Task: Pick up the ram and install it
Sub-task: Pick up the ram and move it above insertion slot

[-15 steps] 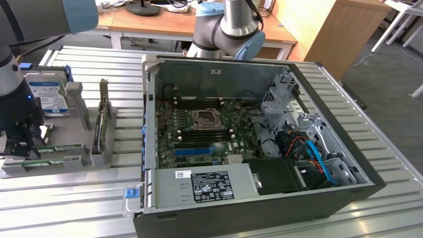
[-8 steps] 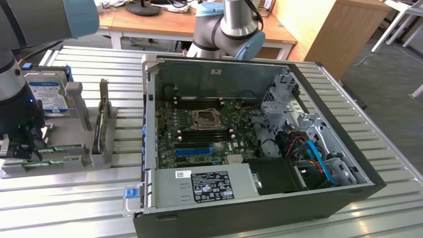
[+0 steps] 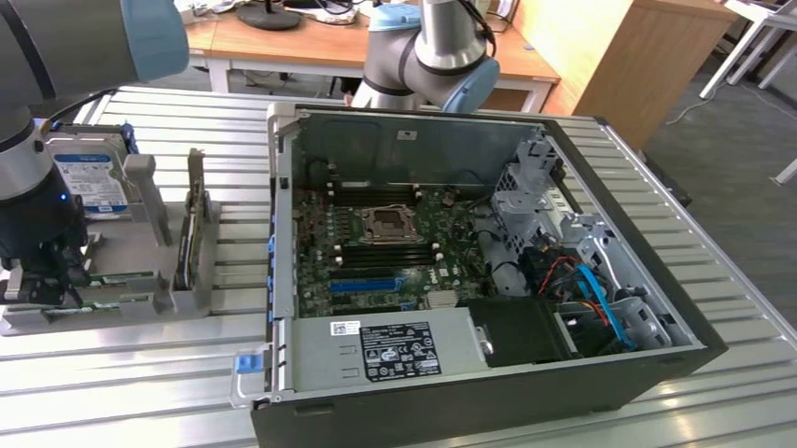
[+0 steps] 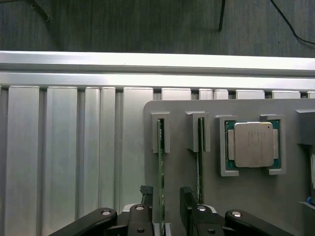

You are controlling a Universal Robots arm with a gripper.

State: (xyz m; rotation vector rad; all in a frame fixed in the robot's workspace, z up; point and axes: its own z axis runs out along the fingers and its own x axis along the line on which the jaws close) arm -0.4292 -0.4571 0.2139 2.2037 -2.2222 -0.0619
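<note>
A ram (image 4: 160,162) stick stands on edge in a slot of the grey fixture (image 4: 236,196), thin and green. My gripper (image 4: 166,202) is low over it, open, with one black finger (image 4: 147,196) on each side of the stick; neither pad presses on it. A second stick (image 4: 199,157) stands in the neighbouring slot. In the exterior view my gripper (image 3: 50,275) hangs over the fixture (image 3: 112,303) at that view's left, well apart from the open computer case (image 3: 498,373). The motherboard's black memory slots (image 3: 380,245) lie beside the processor socket (image 3: 386,222).
A processor chip (image 4: 249,145) sits in a pocket of the fixture next to the sticks. A blue-labelled hard drive (image 3: 93,182) and an upright card (image 3: 193,224) stand on the fixture. The case walls, drive cage (image 3: 529,201) and power supply (image 3: 398,350) ring the motherboard. The ribbed aluminium table (image 3: 125,392) carries everything.
</note>
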